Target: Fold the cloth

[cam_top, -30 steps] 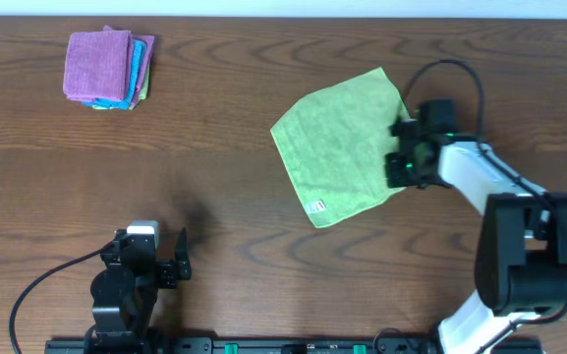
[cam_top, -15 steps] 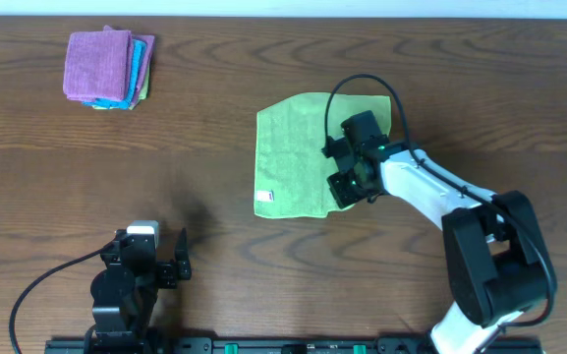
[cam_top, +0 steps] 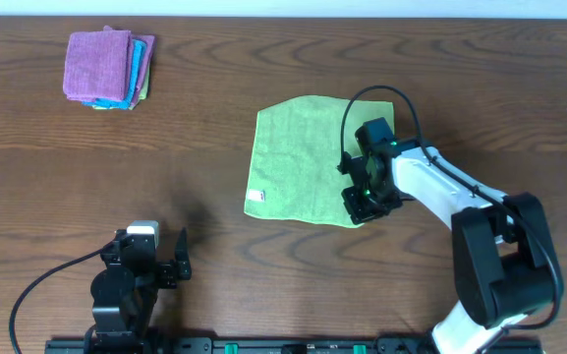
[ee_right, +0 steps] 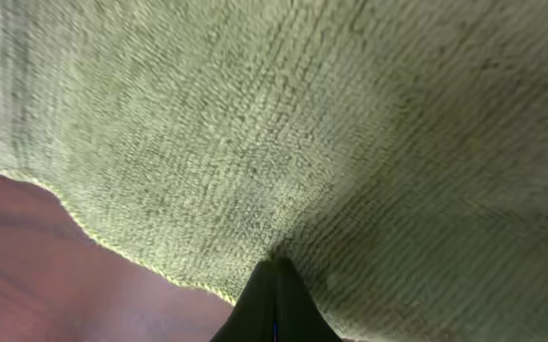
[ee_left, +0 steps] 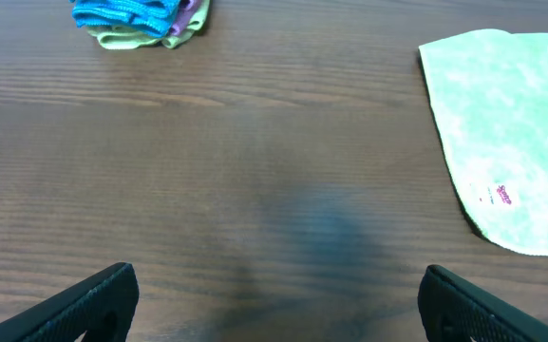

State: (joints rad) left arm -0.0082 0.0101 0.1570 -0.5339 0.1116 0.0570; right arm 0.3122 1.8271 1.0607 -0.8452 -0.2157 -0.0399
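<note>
cloth [cam_top: 303,157]: flat, tabletop [cam_top: 214,98] centre-right; within last second dragged left, squared; tag [cam_top: 255,197] now near-left. right pincer [cam_top: 360,205]: clamped on near-right corner. left pincer [ee_left: 278,290]: apart, idle, front-left. fold not begun.

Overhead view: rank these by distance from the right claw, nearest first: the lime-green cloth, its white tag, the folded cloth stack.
1. lime-green cloth: directly under the right claw, pinched near its right corner.
2. white tag: at the cloth's near-left corner.
3. folded cloth stack: far left, at the back.
</note>
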